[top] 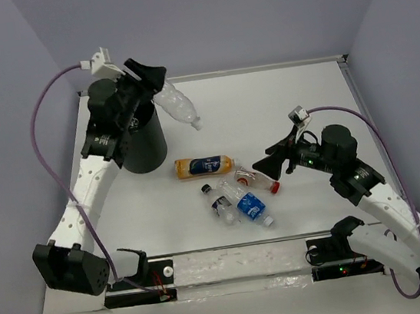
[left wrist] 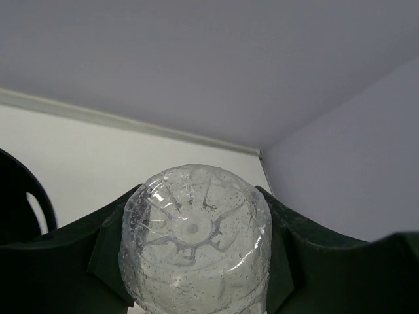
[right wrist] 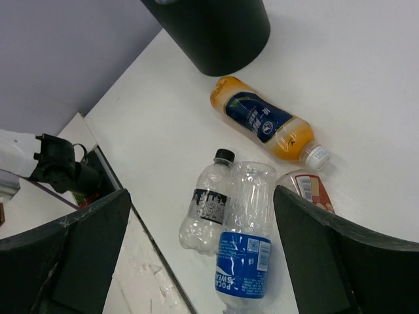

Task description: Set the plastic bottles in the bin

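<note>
My left gripper (top: pixel 147 78) is shut on a clear white-capped bottle (top: pixel 178 107) and holds it in the air beside the upper right of the black bin (top: pixel 143 142), cap pointing down to the right. The left wrist view shows the bottle's base (left wrist: pixel 195 239) between the fingers and the bin's rim (left wrist: pixel 23 209) at the left. My right gripper (top: pixel 270 164) is open above the loose bottles: an orange-liquid one (top: pixel 205 165), a red-capped one (top: pixel 258 181), a blue-label one (top: pixel 252 207) and a black-capped one (top: pixel 217 200). In the right wrist view the gripper (right wrist: pixel 203 252) is open, with the blue-label (right wrist: pixel 245 256) and black-capped (right wrist: pixel 207 203) bottles between its fingers.
The right wrist view also shows the bin (right wrist: pixel 213 29), the orange bottle (right wrist: pixel 265 125) and the red-label bottle (right wrist: pixel 313 191). A mounting rail (top: pixel 240 265) runs along the near table edge. Walls close in the table at the back and both sides.
</note>
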### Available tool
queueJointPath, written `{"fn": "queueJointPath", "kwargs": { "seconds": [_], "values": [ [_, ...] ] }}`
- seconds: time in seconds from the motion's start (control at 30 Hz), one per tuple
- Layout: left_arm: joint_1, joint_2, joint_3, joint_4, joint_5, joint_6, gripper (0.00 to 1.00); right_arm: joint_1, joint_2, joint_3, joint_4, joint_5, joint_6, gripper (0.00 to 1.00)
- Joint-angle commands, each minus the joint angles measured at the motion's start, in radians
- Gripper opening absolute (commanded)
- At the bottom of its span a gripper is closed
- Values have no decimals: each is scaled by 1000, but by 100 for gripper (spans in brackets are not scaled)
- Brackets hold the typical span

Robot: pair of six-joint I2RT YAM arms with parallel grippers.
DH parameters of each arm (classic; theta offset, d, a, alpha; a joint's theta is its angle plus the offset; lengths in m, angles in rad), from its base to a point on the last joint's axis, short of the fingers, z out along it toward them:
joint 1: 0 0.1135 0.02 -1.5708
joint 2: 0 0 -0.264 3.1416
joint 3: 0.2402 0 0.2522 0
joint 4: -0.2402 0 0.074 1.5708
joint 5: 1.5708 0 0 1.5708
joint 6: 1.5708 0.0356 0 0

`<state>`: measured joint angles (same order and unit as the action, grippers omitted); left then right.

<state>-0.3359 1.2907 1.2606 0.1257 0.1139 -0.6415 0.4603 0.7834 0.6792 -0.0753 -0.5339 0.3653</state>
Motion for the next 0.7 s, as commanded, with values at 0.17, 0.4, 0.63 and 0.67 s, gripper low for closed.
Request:
{"fn": "queueJointPath", "kwargs": {
  "seconds": [0.17,0.4,0.63,0.67],
  "values": [
    [274,-88,230,-109,-434,224,33,11,-12,-58,9,49,14,92],
    [328,-8,152,14,-554,247,33,11,-9,-70,-11,64,6,91],
    [325,-14,-61,214,-569,284,37,11,14,-82,-37,116,12,90],
    [318,-21,-76,232,-580,295,39,20,29,-84,-44,127,12,90]
  ]
}}
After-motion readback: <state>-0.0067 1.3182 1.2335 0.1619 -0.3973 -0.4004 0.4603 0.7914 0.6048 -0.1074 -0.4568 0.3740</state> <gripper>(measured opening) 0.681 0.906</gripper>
